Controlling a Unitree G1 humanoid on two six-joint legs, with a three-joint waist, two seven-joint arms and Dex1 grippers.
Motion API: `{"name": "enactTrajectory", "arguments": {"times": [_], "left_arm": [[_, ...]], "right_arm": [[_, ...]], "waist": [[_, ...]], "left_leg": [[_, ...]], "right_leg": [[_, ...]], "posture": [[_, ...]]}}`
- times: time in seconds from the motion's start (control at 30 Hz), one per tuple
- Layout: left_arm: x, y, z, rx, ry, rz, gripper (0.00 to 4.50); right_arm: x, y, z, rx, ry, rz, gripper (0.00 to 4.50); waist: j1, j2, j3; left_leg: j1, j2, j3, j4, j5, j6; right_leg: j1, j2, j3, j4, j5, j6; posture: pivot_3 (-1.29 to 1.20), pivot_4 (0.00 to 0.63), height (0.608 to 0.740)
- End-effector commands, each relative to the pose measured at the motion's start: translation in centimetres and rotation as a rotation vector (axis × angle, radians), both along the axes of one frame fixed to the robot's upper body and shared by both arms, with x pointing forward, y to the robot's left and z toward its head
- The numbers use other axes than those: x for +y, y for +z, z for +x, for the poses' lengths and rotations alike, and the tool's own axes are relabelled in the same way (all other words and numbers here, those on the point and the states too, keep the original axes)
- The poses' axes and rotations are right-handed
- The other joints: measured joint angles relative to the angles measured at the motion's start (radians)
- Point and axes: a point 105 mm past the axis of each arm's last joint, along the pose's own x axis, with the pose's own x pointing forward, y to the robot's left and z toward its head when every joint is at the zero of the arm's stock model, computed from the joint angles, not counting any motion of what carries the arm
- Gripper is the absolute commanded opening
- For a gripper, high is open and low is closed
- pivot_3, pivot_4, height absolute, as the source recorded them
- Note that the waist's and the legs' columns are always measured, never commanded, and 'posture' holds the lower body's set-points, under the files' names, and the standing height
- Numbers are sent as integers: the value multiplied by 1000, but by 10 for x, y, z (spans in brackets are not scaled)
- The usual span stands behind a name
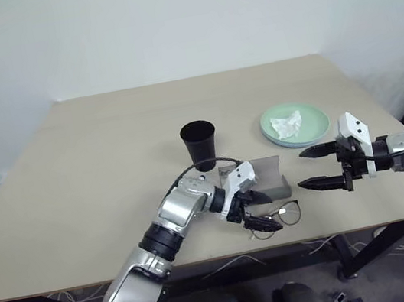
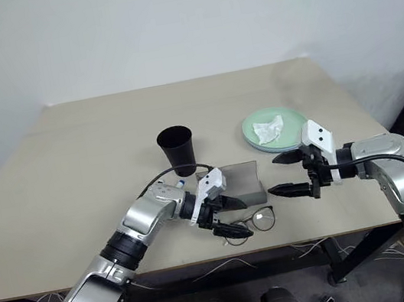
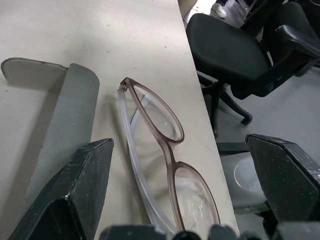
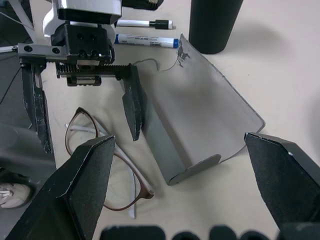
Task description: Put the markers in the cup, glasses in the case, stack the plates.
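Observation:
The glasses (image 3: 165,150) lie folded on the table near its front edge, beside the grey case (image 1: 271,178), which lies open. My left gripper (image 1: 250,209) is open, its fingers standing either side of the glasses just above them, holding nothing. My right gripper (image 1: 310,168) is open and empty, hovering to the right of the case and pointing at it. Behind the case stands the black cup (image 1: 199,145). Two markers, one with a black cap (image 4: 145,23) and one with a blue cap (image 4: 147,41), lie flat by the cup. A pale mint plate (image 1: 315,132) sits at the back right.
A crumpled white tissue (image 1: 287,124) rests on the mint plate. The table's front edge (image 1: 205,260) runs just in front of the glasses. Black office chairs (image 3: 230,55) stand on the floor below that edge.

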Motion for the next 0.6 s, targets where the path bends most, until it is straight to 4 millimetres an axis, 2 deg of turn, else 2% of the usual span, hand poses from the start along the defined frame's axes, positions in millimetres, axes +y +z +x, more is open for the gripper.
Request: {"name": "enactTrajectory", "arguments": {"times": [0.03,0.1,0.43,0.47,0.6], "left_arm": [[-5,8,4,-38,-10,-11,4123],[-6,7,2,-37,-14,-10,3622],[-11,-1,-2,-25,-17,6,265],[-11,-2,-3,-23,-18,8,58],[-11,-3,-3,-23,-20,13,58]], "right_arm": [[-1,19,1,-70,4,8,4500],[0,20,1,-72,3,9,4500],[0,21,2,-79,-1,6,4500],[0,21,2,-79,-1,5,4500],[0,21,4,-83,0,4,4500]], "waist": [[4,0,0],[8,0,0],[14,0,0],[14,0,0],[14,0,0]], "left_leg": [[0,0,0,0,0,0],[0,0,0,0,0,0],[0,0,0,0,-1,1],[0,0,0,0,-1,1],[0,0,0,0,-1,1]], "right_leg": [[0,0,0,0,0,0],[0,0,0,0,0,0],[0,0,0,0,0,2],[0,0,0,0,0,3],[0,0,0,0,0,3]], "posture": [[0,0,739],[0,0,739],[0,0,739],[0,0,739],[0,0,739]]}}
